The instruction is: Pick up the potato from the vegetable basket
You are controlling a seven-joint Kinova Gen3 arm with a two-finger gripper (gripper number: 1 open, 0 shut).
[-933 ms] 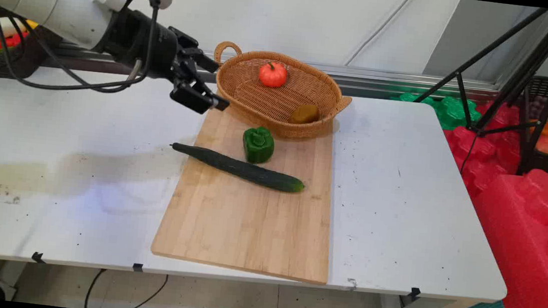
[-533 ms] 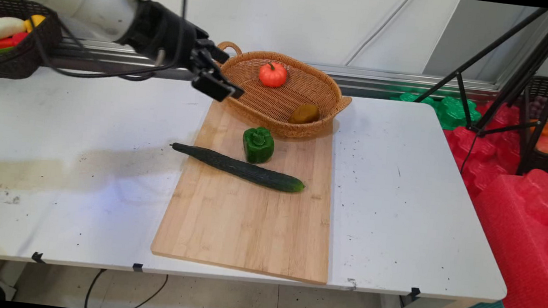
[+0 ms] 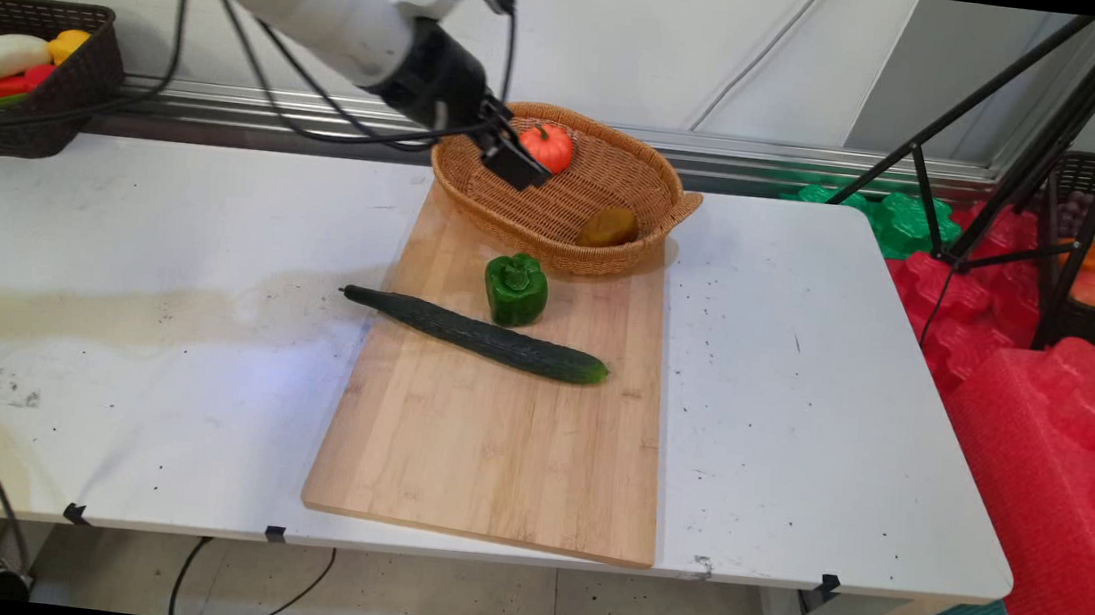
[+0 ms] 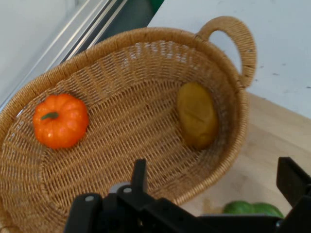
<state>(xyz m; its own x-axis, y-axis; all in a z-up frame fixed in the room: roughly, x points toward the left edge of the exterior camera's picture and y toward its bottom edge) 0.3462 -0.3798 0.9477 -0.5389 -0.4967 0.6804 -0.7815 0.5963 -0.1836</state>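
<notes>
While it hangs over the left half of the wicker basket (image 3: 611,168), the gripper (image 3: 518,164) holds nothing, its 2 fingers spread apart. Just right of it in the basket sits a small orange pumpkin (image 3: 546,148), with a brown potato (image 3: 609,227) at the basket's near right. Nearer, on the wooden cutting board (image 3: 494,443), lie a green bell pepper (image 3: 515,288) and a cucumber (image 3: 479,336).

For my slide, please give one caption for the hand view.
Open gripper above a wicker basket holding an orange pumpkin and a brownish potato.
</notes>
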